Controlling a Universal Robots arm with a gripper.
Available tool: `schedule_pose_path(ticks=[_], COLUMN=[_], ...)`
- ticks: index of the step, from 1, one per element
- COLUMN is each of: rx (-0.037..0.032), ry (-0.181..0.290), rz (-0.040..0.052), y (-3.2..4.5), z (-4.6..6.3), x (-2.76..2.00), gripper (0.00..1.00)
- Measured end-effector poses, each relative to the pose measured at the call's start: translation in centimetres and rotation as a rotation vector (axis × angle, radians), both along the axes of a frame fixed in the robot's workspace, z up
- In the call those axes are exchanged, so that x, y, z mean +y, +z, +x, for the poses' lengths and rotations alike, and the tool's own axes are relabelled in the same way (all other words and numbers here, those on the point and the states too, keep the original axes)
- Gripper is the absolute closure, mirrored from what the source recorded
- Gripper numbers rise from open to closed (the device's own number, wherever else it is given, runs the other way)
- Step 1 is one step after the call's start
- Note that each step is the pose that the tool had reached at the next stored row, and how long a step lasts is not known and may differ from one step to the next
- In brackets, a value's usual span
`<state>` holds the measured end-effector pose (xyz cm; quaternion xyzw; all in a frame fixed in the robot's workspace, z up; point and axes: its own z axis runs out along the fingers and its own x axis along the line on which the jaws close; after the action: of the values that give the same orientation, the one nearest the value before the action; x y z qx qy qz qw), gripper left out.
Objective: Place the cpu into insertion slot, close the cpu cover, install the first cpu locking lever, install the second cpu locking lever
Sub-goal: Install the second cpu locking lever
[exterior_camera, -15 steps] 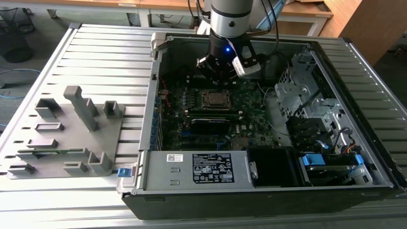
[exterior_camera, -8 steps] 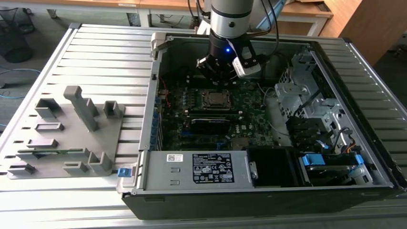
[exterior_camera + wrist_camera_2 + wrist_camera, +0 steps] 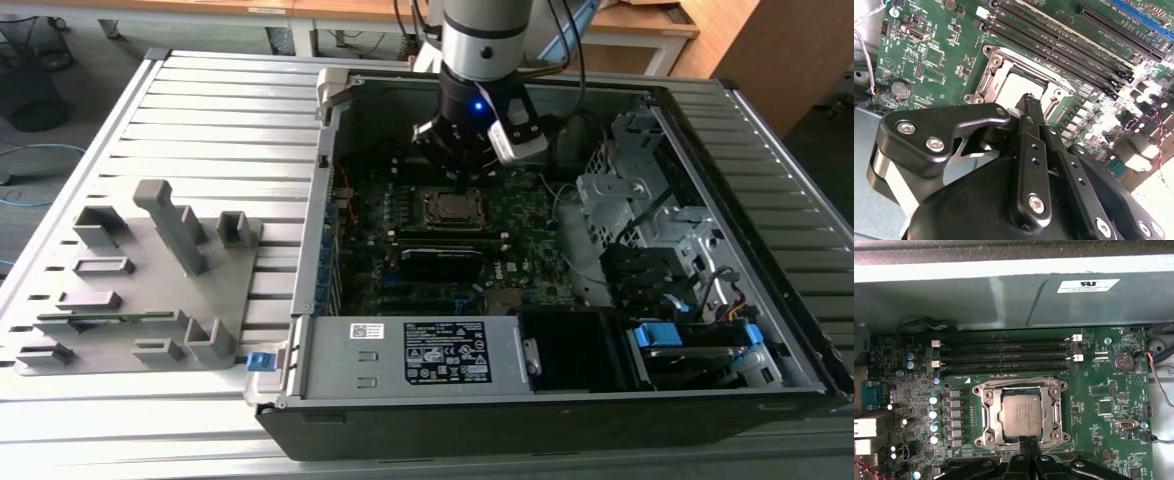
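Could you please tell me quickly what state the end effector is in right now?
End effector: shut, fingers together, holding nothing, tip at the edge of the cpu cover, which is closed over the cpu.

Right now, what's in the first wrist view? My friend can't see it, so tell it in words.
In the first wrist view, the cpu sits in the insertion slot with the silvery cpu cover framing it, on a green board. The gripper tips are shut, just at the slot's edge. Long black memory slots run beside the socket.

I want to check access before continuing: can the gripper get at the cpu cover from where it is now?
Probably yes. The gripper hangs at the edge of the cpu cover, and nothing lies between them.
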<state>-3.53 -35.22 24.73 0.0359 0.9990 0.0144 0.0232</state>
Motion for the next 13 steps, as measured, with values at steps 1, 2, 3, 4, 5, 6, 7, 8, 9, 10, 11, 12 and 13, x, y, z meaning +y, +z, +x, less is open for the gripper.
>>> schedule_pose_path(ticks=[1,2,3,4,5,6,7,8,9,10,11,12,13], rx=[0.0,-0.0001,-0.0001,0.0,-0.0001,0.0,0.0,-0.0001,-0.0001,0.0,-0.0001,0.0,0.0], ry=[0.0,0.0,0.0,0.0,0.0,0.0,0.0,0.0,0.0,0.0,0.0,0.0,0.0], rz=[0.0,-0.0001,-0.0002,-0.0004,-0.0006,-0.0009,-0.001,-0.0012,-0.0015,-0.0017,-0.002,-0.0024,-0.0028], y=[0.0,0.0,0.0,0.0,0.0,0.0,0.0,0.0,0.0,0.0,0.0,0.0,0.0], z=[0.0,0.0,0.0,0.0,0.0,0.01,0.01,0.01,0.01,0.01,0.01,0.01,0.01], x=[-0.04,-0.1,-0.15,-0.21,-0.26,-0.32,-0.38,-0.45,-0.52,-0.58,-0.64,-0.7,-0.77], gripper=[0.9,0.9,0.9,0.9,0.9,0.9,0.9,0.9,0.9,0.9,0.9,0.9,0.9])
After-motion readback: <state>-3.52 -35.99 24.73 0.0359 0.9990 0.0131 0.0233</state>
